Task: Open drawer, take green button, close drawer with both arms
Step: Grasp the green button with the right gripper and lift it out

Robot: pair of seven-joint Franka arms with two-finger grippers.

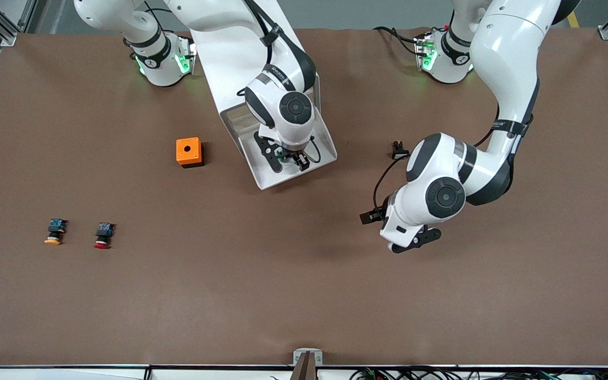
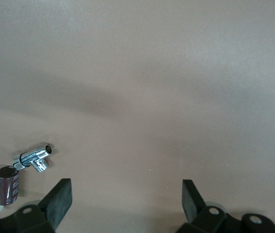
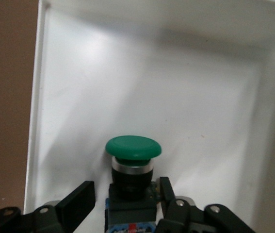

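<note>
Fingers (image 3: 76,204) of my right gripper (image 1: 289,162) stand apart, one on each side of the small push button with the round green cap, black body and blue back block (image 3: 132,148). One finger touches the black body. The other is just beside it with a small gap, so I do not have it clamped.

My right wrist view shows this best. There the button sits on the floor of the shallow white plastic drawer (image 3: 35,121), well clear of both side walls, with its green cap pointing away from my fingers. The front view does not show the button well, because my own wrist covers it. That view does show the drawer pulled out of the tall white cabinet (image 1: 219,63), which lies on the brown table (image 1: 304,295). My right arm reaches down from its base into the drawer, claw pointing down.

My left gripper (image 2: 126,201) hangs over bare table toward the left arm's end, with its fingers (image 2: 59,199) wide apart and nothing between them. That arm is bent at the elbow and waits. My left wrist view shows a small shiny metal part (image 2: 34,158) and a dark brown cylinder (image 2: 7,184) just beside it.

The front view alone shows a small orange box with a round hole (image 1: 189,151) beside the drawer. Nearer the front camera, toward the right arm's end, lie a button with a yellow-orange cap (image 1: 55,232) and a button with a red cap (image 1: 103,235).
</note>
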